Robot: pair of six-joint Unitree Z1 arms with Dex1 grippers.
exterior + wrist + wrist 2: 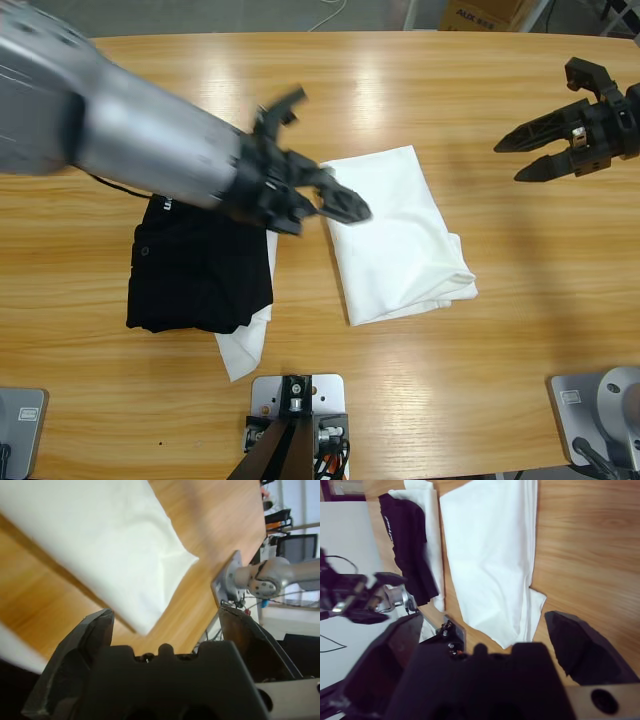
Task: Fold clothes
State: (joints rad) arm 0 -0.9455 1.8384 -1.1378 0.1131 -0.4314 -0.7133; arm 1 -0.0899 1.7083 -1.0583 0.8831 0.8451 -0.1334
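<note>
Basically folded: white shirt lies mid-bench beside the black garment, left gripper and right gripper both hovering with jaws open and empty, likely clearing off.

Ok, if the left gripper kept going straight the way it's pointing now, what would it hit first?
Most likely the folded white T-shirt. The left gripper is open and aimed across the shirt's near edge, with bare wooden table beyond. Its height above the cloth is unclear, so it might skim over.

Folded T-shirt mid-table, black garment to its left.
</note>
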